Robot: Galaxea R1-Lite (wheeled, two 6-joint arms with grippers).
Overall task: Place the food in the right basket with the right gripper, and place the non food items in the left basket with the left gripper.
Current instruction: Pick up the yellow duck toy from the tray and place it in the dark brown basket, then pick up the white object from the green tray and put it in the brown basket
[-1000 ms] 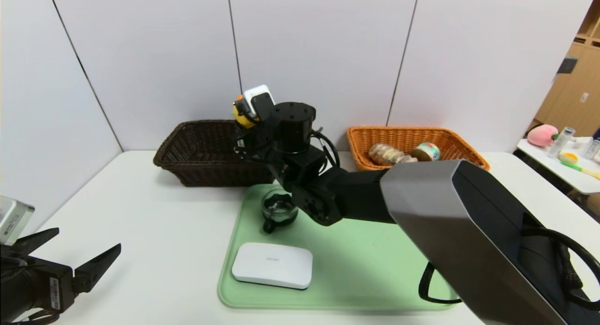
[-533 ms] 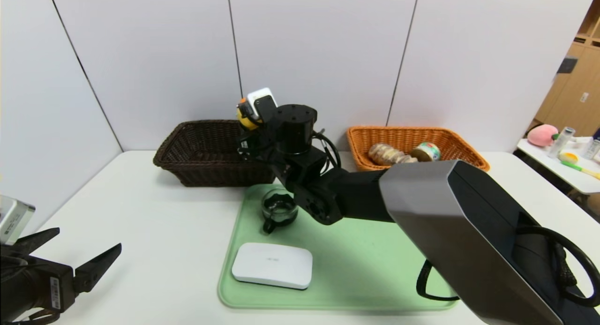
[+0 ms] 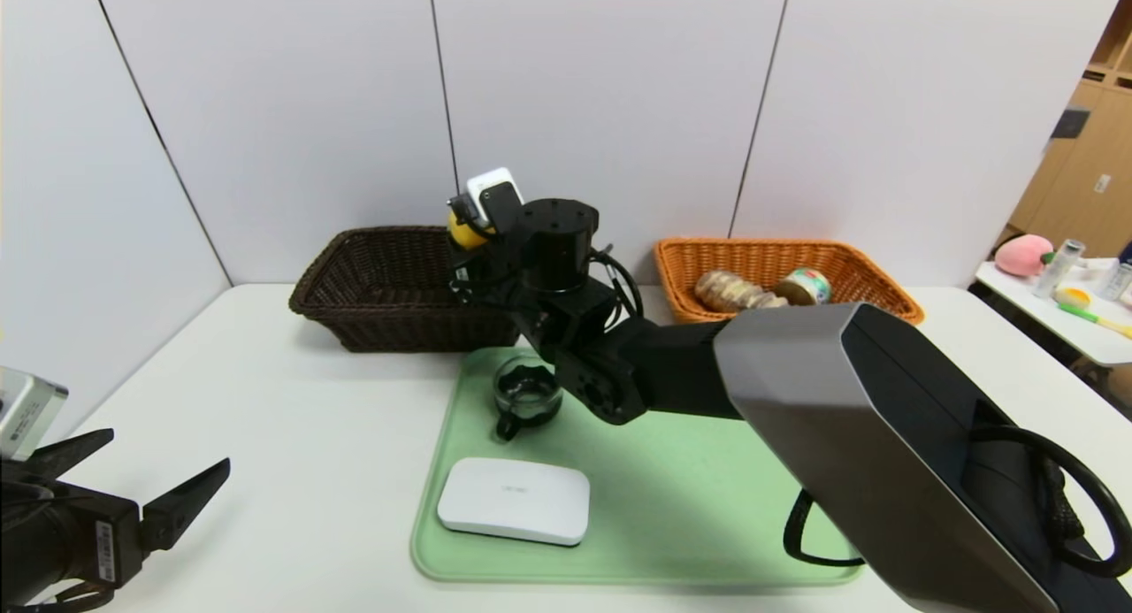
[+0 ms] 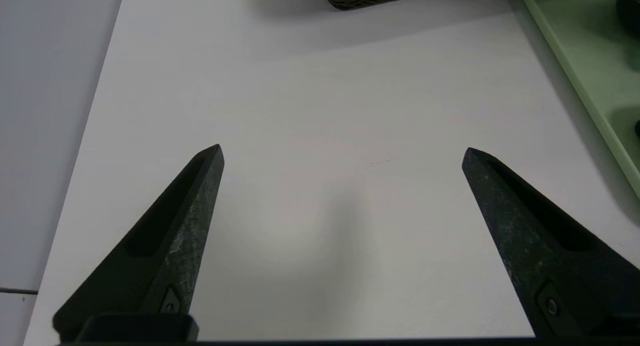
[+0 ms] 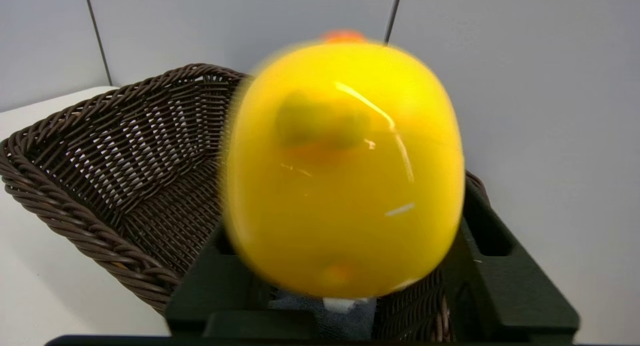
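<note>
My right hand (image 5: 345, 286) is loosening around the yellow duck (image 5: 342, 166) above the dark basket (image 5: 125, 186) (release next).

Yellow duck toy (image 5: 342, 169) fills most of the view, blurred, glossy, with a bit of orange at its top. It sits between the black fingers (image 5: 500, 266) of the right end effector (image 5: 345, 286); whether they touch the toy can't be told. Behind and below it is the dark brown basket (image 5: 100, 186), woven wicker, interior visible. A patch of grey cloth (image 5: 310, 311) shows just under the toy, with a small white piece beside it, too little visible to identify. White tabletop (image 5: 45, 286) lies next to the basket. Grey wall panels (image 5: 525, 111) stand behind, with a dark seam.
</note>
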